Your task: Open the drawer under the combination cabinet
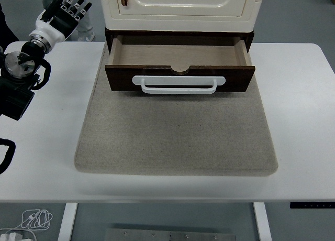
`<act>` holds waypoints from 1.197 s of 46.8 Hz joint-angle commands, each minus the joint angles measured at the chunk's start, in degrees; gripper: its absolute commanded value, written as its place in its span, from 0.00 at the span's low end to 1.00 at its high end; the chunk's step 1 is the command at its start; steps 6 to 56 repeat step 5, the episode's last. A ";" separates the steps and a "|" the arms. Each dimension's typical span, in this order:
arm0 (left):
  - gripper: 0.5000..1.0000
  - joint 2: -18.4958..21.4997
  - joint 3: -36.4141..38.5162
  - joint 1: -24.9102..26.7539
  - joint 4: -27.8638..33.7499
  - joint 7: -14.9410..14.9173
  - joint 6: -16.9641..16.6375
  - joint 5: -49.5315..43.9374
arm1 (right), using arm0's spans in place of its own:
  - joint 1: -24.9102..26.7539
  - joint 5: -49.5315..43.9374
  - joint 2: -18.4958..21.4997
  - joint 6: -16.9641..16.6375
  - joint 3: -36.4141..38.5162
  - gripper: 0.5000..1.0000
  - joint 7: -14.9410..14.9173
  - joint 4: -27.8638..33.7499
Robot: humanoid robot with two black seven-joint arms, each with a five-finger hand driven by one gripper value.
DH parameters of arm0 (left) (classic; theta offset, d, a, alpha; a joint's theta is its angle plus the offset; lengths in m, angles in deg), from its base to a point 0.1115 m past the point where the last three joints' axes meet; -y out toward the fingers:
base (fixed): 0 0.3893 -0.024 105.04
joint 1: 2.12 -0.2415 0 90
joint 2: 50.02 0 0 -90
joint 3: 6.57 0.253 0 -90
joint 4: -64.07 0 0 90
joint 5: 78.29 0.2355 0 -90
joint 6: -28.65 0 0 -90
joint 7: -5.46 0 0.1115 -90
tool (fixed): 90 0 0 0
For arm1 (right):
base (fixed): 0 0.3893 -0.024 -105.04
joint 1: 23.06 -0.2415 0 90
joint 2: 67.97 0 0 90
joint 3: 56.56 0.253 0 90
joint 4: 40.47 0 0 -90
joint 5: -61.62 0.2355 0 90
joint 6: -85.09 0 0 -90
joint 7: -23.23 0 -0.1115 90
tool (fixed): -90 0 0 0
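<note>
Here the drawer (179, 63) is seen pulled out under the cabinet (183, 8). The left hand (64, 13) is held well apart to its left, fingers spread, nothing grasped

white table (303, 110), grey mat (175, 141), floor cables (34, 218)

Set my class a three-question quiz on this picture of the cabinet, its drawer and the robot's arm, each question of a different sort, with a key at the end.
1. True or false: the drawer under the cabinet is pulled out and holds nothing that can be seen.
2. Which robot hand is in view? A: left hand, B: right, C: both.
3. Fill in: the cabinet stands on a grey ____ laid on the white table.

Key:
1. True; the white handle faces the near edge.
2. A; its fingers are spread, holding nothing, left of the cabinet.
3. Mat.
</note>
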 commanded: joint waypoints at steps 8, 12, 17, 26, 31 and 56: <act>1.00 -0.60 -0.22 -0.01 -0.50 2.58 -0.26 -0.63 | 0.10 -0.06 0.00 0.00 0.00 0.85 0.05 0.06; 1.00 -0.60 -0.22 -0.01 -0.50 2.58 -0.26 -0.63 | 0.10 -0.06 0.00 0.00 0.00 0.85 0.05 0.06; 1.00 -0.60 -0.22 -0.01 -0.50 2.58 -0.26 -0.63 | 0.10 -0.06 0.00 0.00 0.00 0.85 0.05 0.06; 1.00 -0.60 -0.22 -0.01 -0.50 2.58 -0.26 -0.63 | 0.10 -0.06 0.00 0.00 0.00 0.85 0.05 0.06; 1.00 -0.60 -0.22 -0.01 -0.50 2.58 -0.26 -0.63 | 0.10 -0.06 0.00 0.00 0.00 0.85 0.05 0.06; 1.00 -0.60 -0.22 -0.01 -0.50 2.58 -0.26 -0.63 | 0.10 -0.06 0.00 0.00 0.00 0.85 0.05 0.06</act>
